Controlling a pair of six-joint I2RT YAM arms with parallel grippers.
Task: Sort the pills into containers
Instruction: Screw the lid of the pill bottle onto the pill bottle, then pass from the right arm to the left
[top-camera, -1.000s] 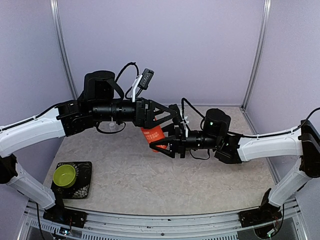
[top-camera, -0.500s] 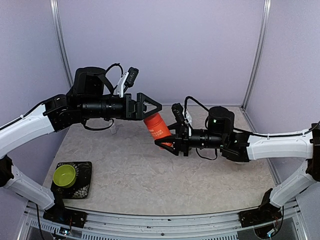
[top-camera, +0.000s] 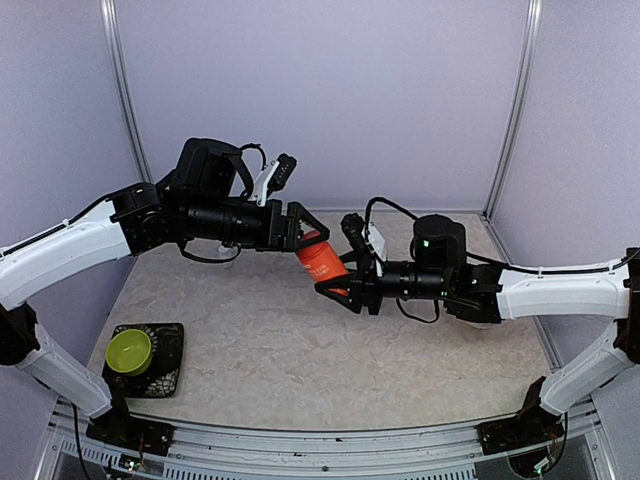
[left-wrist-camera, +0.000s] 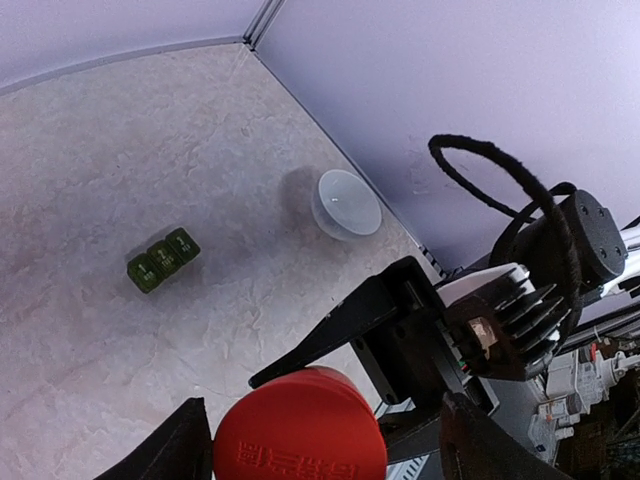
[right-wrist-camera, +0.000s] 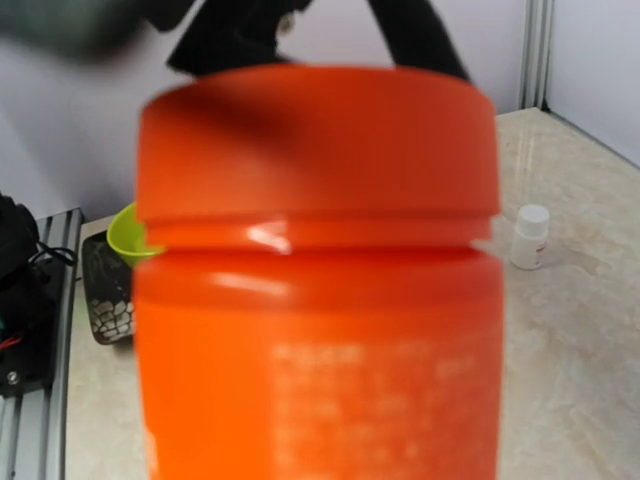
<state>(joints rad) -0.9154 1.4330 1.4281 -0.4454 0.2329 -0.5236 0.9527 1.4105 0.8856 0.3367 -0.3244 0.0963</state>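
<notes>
While the right fingers (left-wrist-camera: 340, 330) were clamped on the lower body of a tall orange plastic bottle (top-camera: 322, 262), holding it tilted in the air above the middle of the marbled beige desk (top-camera: 260, 350), the left fingers (left-wrist-camera: 186, 452) stood open on either side of the bottle's round orange screw cap (left-wrist-camera: 300, 428). In the left wrist view one left finger lay just beside the cap's edge and the other stood clear of it with a gap between, so the cap was straddled but not gripped. The cap end pointed up and towards the left arm, and the base end sat in the right arm's hold.

The containers, a short row of three small dark green square plastic cells (left-wrist-camera: 163, 259), lay flat on the desk, near a round white bowl (left-wrist-camera: 346, 203) but apart from it. The bowl sat close to the foot of a lilac wall. The pills were hidden or too small to make out in any view.

A small white plastic bottle (right-wrist-camera: 528, 237) stood upright on the desk, seen past the orange bottle in the right wrist view. A lime-green bowl (top-camera: 128, 349) sat on a square black mesh tray (top-camera: 165, 372) at the near left corner of the desk, well apart from both sets of fingers
</notes>
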